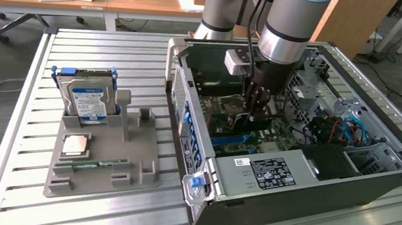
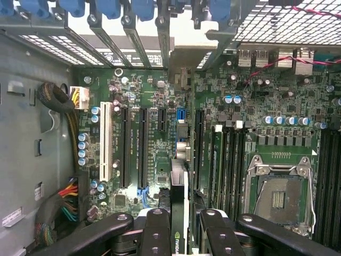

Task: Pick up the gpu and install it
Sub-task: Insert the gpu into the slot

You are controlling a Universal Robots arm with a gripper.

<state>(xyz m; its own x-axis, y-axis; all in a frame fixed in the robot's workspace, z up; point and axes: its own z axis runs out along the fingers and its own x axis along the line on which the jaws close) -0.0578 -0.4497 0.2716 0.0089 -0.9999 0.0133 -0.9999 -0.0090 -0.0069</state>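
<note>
Holding gpu edge-on, gripper inside computer case above motherboard.

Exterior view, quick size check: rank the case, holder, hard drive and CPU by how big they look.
1. case, largest
2. holder
3. hard drive
4. CPU, smallest
The gaps are plain, so none of these is in doubt.

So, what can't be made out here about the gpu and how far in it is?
- Wrist view: the gpu shows edge-on between the pincer tips and is cut off by the picture's edge. Its face and bracket are unseen.
- Wrist view: the camera looks along the card, so whether it touches the board cannot be told.
- Exterior view: the card is too thin and dark to tell from the pincer around it.
</note>
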